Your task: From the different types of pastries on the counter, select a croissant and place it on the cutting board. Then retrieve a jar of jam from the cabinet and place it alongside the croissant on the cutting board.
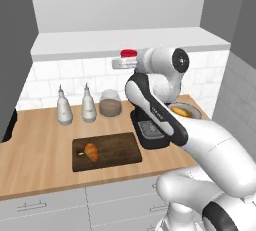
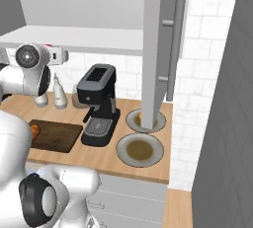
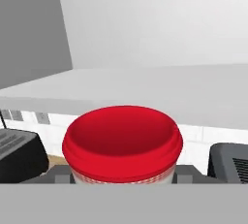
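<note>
Nearest us, the croissant [image 1: 91, 151] already lay on the cutting board [image 1: 120, 145] at the front of the counter [image 1: 35, 145], its long axis running roughly front to back. Above and behind it, we held the jar of jam [image 1: 128, 54] upright, the gripper [image 1: 122, 63] clamped on it just off the cabinet [image 1: 125, 40] shelf edge. We judged the board lay well below and slightly left of the jar, free space beside the croissant
</note>
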You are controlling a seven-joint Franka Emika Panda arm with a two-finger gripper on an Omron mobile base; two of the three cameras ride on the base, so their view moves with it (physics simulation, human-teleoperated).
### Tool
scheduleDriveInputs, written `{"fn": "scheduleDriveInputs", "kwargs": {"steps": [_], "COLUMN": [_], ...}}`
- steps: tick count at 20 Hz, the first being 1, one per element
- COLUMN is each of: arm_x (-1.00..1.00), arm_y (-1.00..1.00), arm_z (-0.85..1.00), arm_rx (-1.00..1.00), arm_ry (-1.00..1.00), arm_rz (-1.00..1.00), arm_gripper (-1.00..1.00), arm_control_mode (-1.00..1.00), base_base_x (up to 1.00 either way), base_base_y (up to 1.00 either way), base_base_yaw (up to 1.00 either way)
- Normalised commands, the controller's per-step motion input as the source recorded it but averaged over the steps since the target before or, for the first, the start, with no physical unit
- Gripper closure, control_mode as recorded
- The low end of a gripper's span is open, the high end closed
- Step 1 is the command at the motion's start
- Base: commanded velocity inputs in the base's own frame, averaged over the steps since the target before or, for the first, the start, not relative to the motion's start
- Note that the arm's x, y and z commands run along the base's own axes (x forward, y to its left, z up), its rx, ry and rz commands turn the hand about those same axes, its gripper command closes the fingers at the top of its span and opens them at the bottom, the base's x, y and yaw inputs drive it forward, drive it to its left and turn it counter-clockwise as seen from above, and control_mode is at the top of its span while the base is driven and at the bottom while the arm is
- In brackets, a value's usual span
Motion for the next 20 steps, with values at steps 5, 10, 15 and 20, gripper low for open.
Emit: {"fn": "scheduleDriveInputs", "kwargs": {"steps": [5, 10, 15, 20], "arm_x": [-0.44, -0.38, -0.05, 0.00], "arm_y": [0.62, 0.39, 0.13, -0.07], "arm_z": [-0.43, -0.58, -0.51, -0.60], "arm_rx": [0.00, 0.01, 0.04, 0.07], "arm_ry": [0.08, 0.00, 0.01, 0.08], "arm_rz": [-0.50, -0.47, -0.35, -0.11], "arm_gripper": [1.00, 1.00, 1.00, 1.00], "arm_control_mode": [-1.00, -1.00, -1.00, -1.00], "base_base_x": [0.00, 0.00, 0.00, 0.00], "base_base_y": [0.00, 0.00, 0.00, 0.00], "base_base_yaw": [0.00, 0.00, 0.00, 0.00]}}
